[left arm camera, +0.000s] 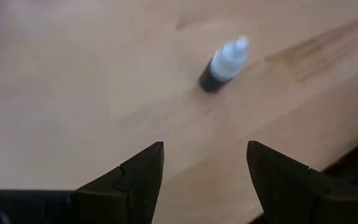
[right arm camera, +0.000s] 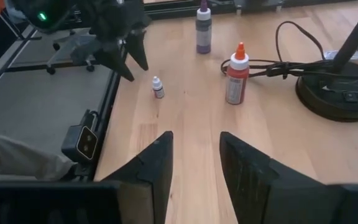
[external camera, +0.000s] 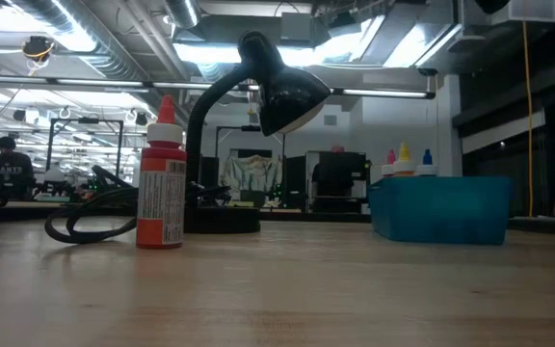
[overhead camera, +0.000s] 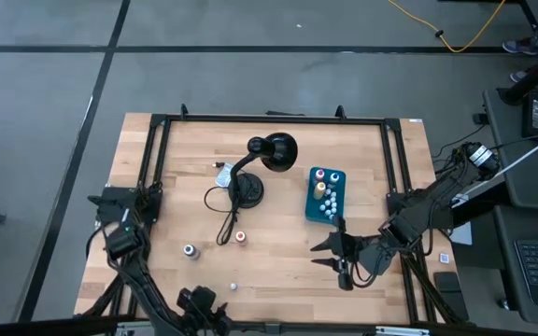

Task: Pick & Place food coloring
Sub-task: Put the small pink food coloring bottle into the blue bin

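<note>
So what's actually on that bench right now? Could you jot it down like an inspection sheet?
Surface: wooden table, bare in the middle.
Job's things: red bottle, purple bottle and small bottle standing loose; others upright in the teal box.
Clutter: black desk lamp.
Grippers: left gripper open near the small bottle; right gripper open and empty beside the box.
Cables: lamp cord looped on the table.
Surroundings: desks, yellow cable on the floor.

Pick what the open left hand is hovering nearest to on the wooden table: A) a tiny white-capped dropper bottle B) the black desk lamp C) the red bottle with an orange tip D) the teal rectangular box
A: the left wrist view shows the tiny white-capped dropper bottle standing alone just ahead of the open left hand; no lamp, box or red bottle appears there.
</note>
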